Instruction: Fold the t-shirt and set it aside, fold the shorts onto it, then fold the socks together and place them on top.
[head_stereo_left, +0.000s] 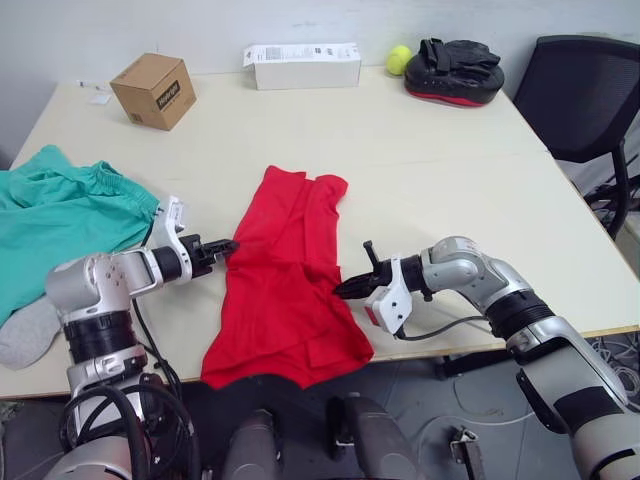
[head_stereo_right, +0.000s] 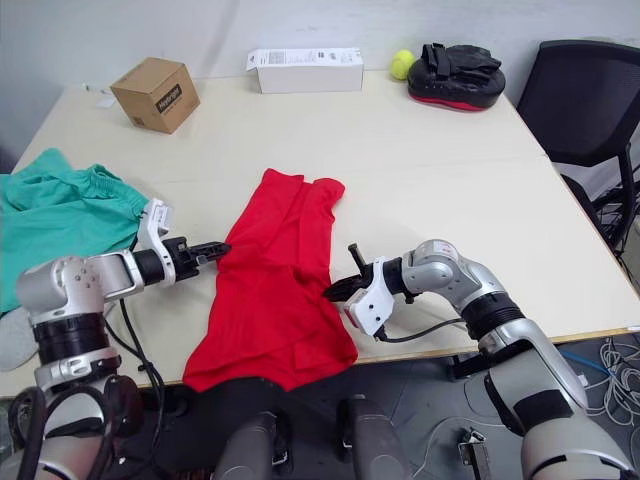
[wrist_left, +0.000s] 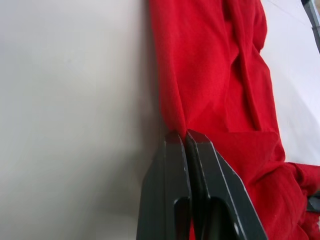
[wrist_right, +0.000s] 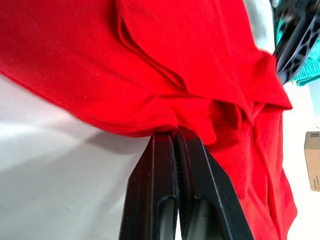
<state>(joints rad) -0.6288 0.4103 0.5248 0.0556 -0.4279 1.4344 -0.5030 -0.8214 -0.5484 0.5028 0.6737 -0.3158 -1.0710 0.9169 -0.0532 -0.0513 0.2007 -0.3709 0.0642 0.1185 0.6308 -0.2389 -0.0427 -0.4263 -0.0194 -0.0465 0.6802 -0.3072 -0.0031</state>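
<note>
Item 1. My right gripper (head_stereo_left: 342, 289): fingers pressed together on the t-shirt's (head_stereo_left: 285, 275) edge nearest it, low over the table (head_stereo_left: 430, 170). The wrist view shows the two black fingers meeting at the hem with a pinch of red between the tips; I judge the cloth caught, though how deep the bite goes is hidden under the fold.

Item 2. My left gripper (head_stereo_left: 228, 246): fingers likewise closed, tips at the shirt's opposite edge, facing the right gripper across the cloth. I judge both edges are taken so the shirt can be folded lengthwise.

Item 3. T-shirt: red, lying between my two grippers, already bunched into a long strip. Its near end hangs over the table's front edge, below both grippers; its far end runs out beyond them. Sleeves, neck band and chest print cannot be made out.

Item 4. Shorts (head_stereo_left: 60, 215): teal, outward of my left gripper, well apart from the shirt, cut off by the frame. Untouched, awaiting their turn.

Item 5. Socks (head_stereo_left: 25, 335): a grey patch below the shorts, near my left arm; one or two, I cannot tell.

Item 6. Far beyond both grippers: cardboard box (head_stereo_left: 153, 90), white box (head_stereo_left: 303, 66), green ball (head_stereo_left: 399, 59), black pad (head_stereo_left: 455, 70). Chair (head_stereo_left: 580, 95) beyond the right arm.
</note>
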